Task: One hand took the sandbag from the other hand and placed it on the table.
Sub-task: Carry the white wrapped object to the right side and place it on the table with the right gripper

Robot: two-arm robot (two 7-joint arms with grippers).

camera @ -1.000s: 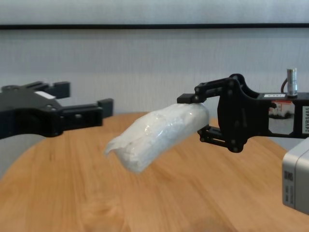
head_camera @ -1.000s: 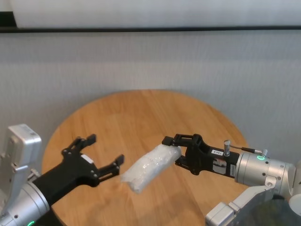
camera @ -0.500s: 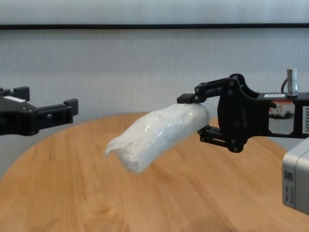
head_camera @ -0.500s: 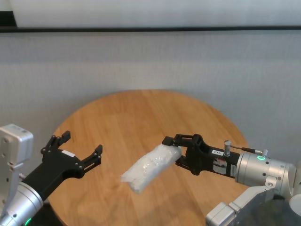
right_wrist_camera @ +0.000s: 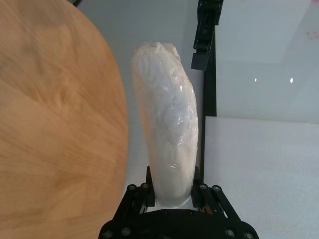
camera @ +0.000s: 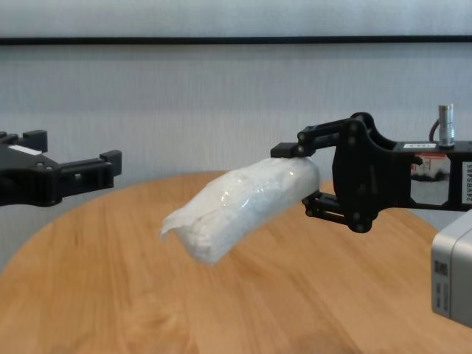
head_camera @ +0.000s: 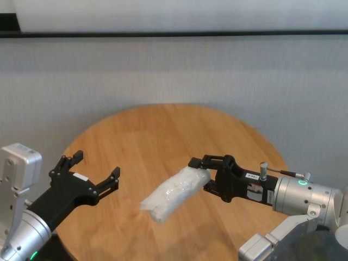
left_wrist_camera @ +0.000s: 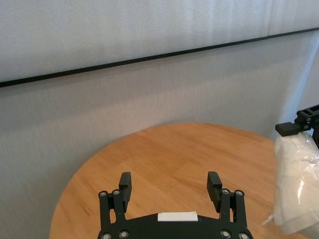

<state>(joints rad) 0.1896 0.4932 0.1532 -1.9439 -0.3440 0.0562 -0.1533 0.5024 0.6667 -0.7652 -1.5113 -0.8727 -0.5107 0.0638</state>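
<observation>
Above table (head_camera: 163, 136) centre: right pincer (head_camera: 204, 175) clamps sandbag (head_camera: 173, 193); left pincer (head_camera: 93, 172) spread, apart.

Grey textured wall (head_camera: 174, 76) behind; black horizontal strip (head_camera: 174, 33) across it, white panel (head_camera: 174, 15) above.

Bright, even daylight; soft shadows, sharp focus.

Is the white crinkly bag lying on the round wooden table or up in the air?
Up in the air. The white crinkly plastic sandbag sticks out sideways from the right gripper, whose fingers clamp one end, clear above the round wooden table.
</observation>
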